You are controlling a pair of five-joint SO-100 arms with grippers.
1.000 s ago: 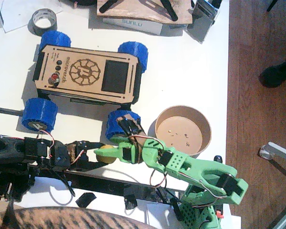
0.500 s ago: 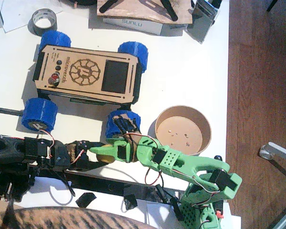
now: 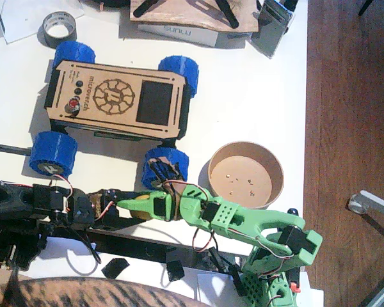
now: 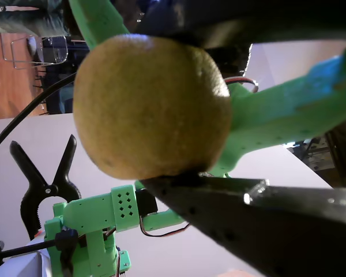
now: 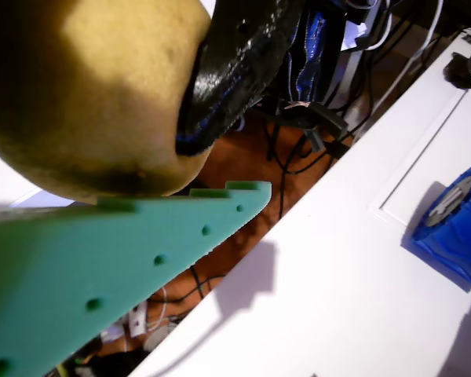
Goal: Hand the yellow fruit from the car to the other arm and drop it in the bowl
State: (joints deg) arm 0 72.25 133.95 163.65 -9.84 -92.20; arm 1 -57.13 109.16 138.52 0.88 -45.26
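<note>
White tabletop point(image 3: 249, 96) fills most of the fixed view, with brown wood floor point(image 3: 352, 160) down the right side. One car point(image 3: 115, 99) sits at upper left on four blue wheels point(image 3: 53, 152); one grey tape roll point(image 3: 56, 27) lies above it at the top left. One tan bowl point(image 3: 246, 174) stands right of centre, holding a few crumbs. Two arms meet along the lower edge: the black left arm point(image 3: 32, 204) from the left, the green right arm point(image 3: 249, 224) from the lower right. One yellow fruit point(image 3: 143, 206) sits between them at lower centre, just below a car wheel and left of the bowl. In a wrist view the left gripper point(image 4: 179, 104) clamps the fruit between black jaws. In another wrist view the right gripper point(image 5: 125, 196) has a green jaw against the fruit's underside; its grip cannot be confirmed. One black clamp point(image 4: 43, 179) stands at lower left of a wrist view.
</note>
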